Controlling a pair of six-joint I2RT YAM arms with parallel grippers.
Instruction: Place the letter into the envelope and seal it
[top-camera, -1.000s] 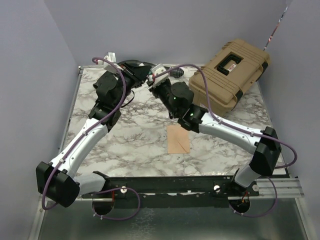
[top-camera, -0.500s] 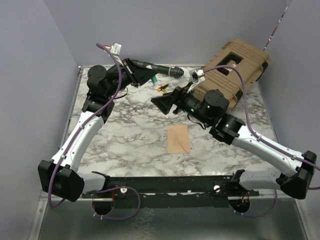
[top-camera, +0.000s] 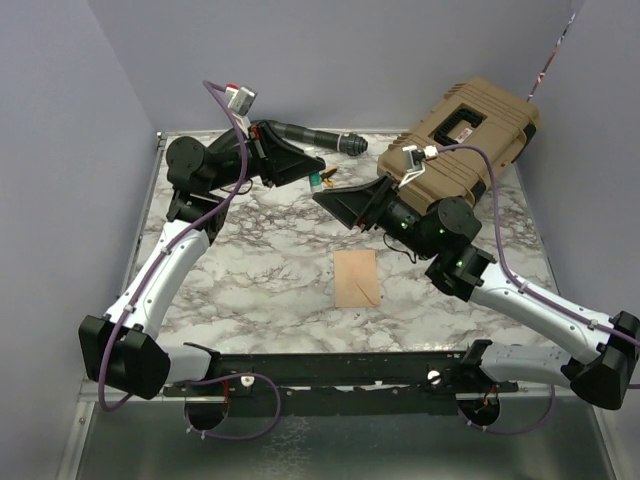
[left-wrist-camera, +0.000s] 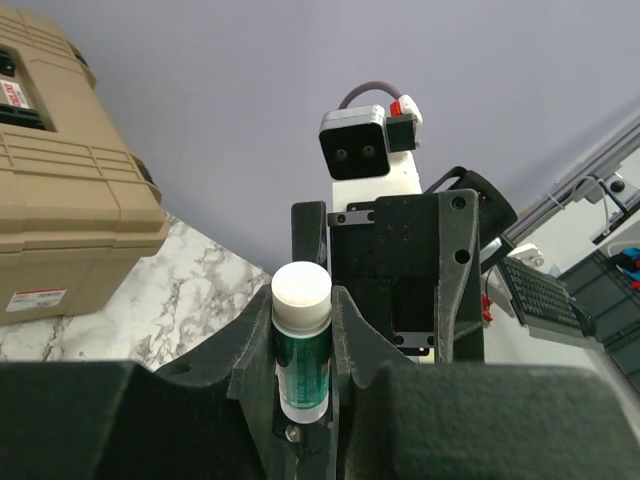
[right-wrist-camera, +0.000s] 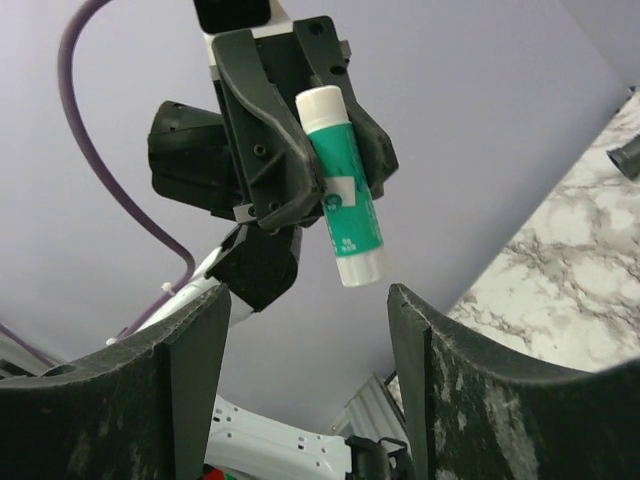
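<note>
Left pincer (left-wrist-camera: 302, 300) clamping glue stick (left-wrist-camera: 302, 350), right pincer (right-wrist-camera: 308, 295) spread wide

Count: 1 envelope (top-camera: 356, 278), middle of the table (top-camera: 250, 270). 1 tan case (top-camera: 465, 150), far right corner. 1 glue stick (left-wrist-camera: 302, 345). 1 black cylinder (top-camera: 320, 136), far edge. 1 small orange bit (top-camera: 329, 180), can't identify. 2 arms: left arm (top-camera: 170, 270), right arm (top-camera: 520, 300).
</note>
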